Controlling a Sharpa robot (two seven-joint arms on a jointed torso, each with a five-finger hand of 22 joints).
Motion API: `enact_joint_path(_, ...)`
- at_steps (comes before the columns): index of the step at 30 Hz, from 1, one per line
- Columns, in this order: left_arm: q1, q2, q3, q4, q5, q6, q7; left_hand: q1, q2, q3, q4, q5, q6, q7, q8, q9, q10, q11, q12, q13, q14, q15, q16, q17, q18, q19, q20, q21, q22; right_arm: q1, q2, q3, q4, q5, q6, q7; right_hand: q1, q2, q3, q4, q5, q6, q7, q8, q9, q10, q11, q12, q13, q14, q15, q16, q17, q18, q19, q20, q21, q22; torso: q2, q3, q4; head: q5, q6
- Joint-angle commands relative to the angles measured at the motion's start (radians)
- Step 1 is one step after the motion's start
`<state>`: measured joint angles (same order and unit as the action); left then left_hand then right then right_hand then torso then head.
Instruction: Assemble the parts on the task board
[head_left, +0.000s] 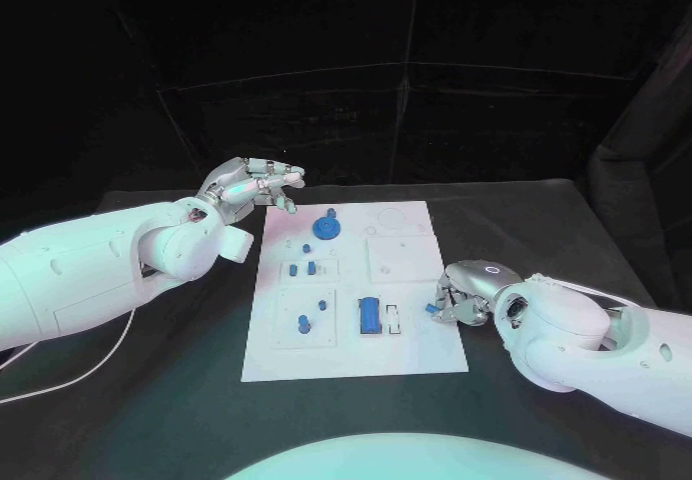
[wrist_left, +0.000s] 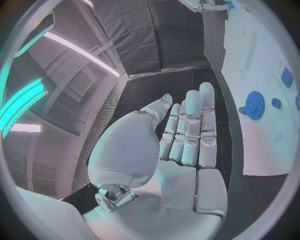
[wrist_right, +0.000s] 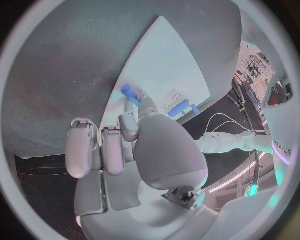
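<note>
Right hand (head_left: 464, 297) sits at the right edge of the task board (head_left: 418, 355), fingers pinching a small blue peg (wrist_right: 130, 93) well above the board surface. Left hand (head_left: 254, 184) hovers off the board's far left corner, fingers apart, empty; blue gear (head_left: 327, 228) lies nearby.

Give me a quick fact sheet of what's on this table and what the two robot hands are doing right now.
Surface: black table
Board: white plate in the middle of the table
Pieces on board: blue gear at the far end, small blue pegs mid-board, blue block nearer the robot
Left hand: raised beside the board's far left corner, fingers apart, holding nothing
Right hand: at the board's right edge, pinching a small blue piece
</note>
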<state>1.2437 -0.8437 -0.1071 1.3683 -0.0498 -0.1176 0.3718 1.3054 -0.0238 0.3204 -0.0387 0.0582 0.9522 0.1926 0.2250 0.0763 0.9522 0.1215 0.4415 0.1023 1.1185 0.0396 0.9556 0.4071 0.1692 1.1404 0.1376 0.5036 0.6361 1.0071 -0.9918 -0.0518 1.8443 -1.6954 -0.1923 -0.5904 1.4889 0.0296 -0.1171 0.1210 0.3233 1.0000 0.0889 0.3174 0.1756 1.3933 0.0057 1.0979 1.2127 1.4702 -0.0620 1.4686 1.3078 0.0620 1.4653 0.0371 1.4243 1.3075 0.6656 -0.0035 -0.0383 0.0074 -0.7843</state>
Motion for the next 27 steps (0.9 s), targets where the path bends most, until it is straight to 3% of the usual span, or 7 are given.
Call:
enact_joint_path(1,0.002,-0.001,0.001,0.002,0.003,0.012,0.011,0.009,0.004,-0.001,-0.004,0.007,-0.006,0.000,0.005,-0.002,-0.008,0.000,0.006,-0.001,-0.005,0.000,0.007,-0.001,0.013,0.007,0.000,-0.004,-0.002,-0.010,-0.007,-0.010,0.002,0.043,-0.013,-0.042,-0.024,-0.004,0.017,0.007,0.040,0.010,0.000,-0.006,-0.005,-0.003,-0.002,0.006,0.009,0.067,-0.004,0.005,0.099,-0.012,0.017,0.003,0.007,0.034,-0.001,0.0004,-0.0006,0.007,0.003)
enact_joint_path(4,0.001,0.000,0.001,0.001,0.003,0.013,0.010,0.009,0.004,-0.001,-0.004,0.007,-0.006,0.000,0.005,-0.002,-0.008,0.000,0.006,-0.001,-0.005,0.000,0.007,-0.001,0.013,0.007,0.000,-0.004,-0.002,-0.010,-0.014,-0.010,0.021,0.090,-0.078,-0.034,-0.030,-0.009,0.028,0.012,0.056,0.015,-0.001,-0.011,-0.007,0.001,-0.003,0.010,0.013,0.069,-0.005,0.009,0.105,-0.014,0.020,0.002,0.011,0.041,0.000,0.0004,0.0000,0.008,0.003)
enact_joint_path(8,0.001,0.001,0.001,0.001,0.003,0.014,0.010,0.009,0.004,-0.001,-0.004,0.007,-0.006,0.000,0.005,-0.002,-0.008,0.000,0.006,-0.001,-0.005,0.000,0.007,-0.001,0.013,0.007,0.000,-0.004,-0.002,-0.010,-0.024,-0.010,0.039,0.142,-0.167,-0.014,-0.061,-0.032,0.040,0.037,0.117,0.024,-0.002,-0.020,-0.010,0.007,-0.004,0.019,0.020,0.070,-0.006,0.012,0.111,-0.015,0.022,0.002,0.015,0.047,-0.001,-0.0011,0.0019,0.006,0.004)
enact_joint_path(13,0.001,0.001,0.001,0.001,0.003,0.013,0.010,0.009,0.004,-0.001,-0.004,0.007,-0.006,0.000,0.005,-0.002,-0.008,0.000,0.006,-0.001,-0.005,0.000,0.007,-0.001,0.013,0.007,0.000,-0.004,-0.002,-0.010,-0.035,-0.009,0.062,0.214,-0.252,0.002,-0.088,-0.062,0.061,0.063,0.186,0.036,-0.005,-0.030,-0.012,0.012,-0.006,0.022,0.025,0.071,-0.008,0.015,0.116,-0.015,0.024,-0.001,0.017,0.052,0.001,-0.0003,0.0002,0.008,0.004)
enact_joint_path(27,0.001,0.000,0.000,0.003,0.003,0.013,0.012,0.008,0.004,-0.001,-0.004,0.007,-0.007,0.001,0.006,-0.002,-0.009,0.001,0.007,-0.001,-0.006,0.000,0.007,-0.002,0.012,0.007,0.001,-0.004,-0.002,-0.009,-0.011,-0.009,0.081,0.358,-0.285,0.024,-0.096,-0.075,0.072,0.072,0.186,0.045,-0.006,-0.032,-0.011,0.014,-0.007,0.022,0.026,0.071,-0.009,0.016,0.117,-0.015,0.024,-0.002,0.017,0.052,0.001,-0.0001,0.0003,0.009,-0.002)
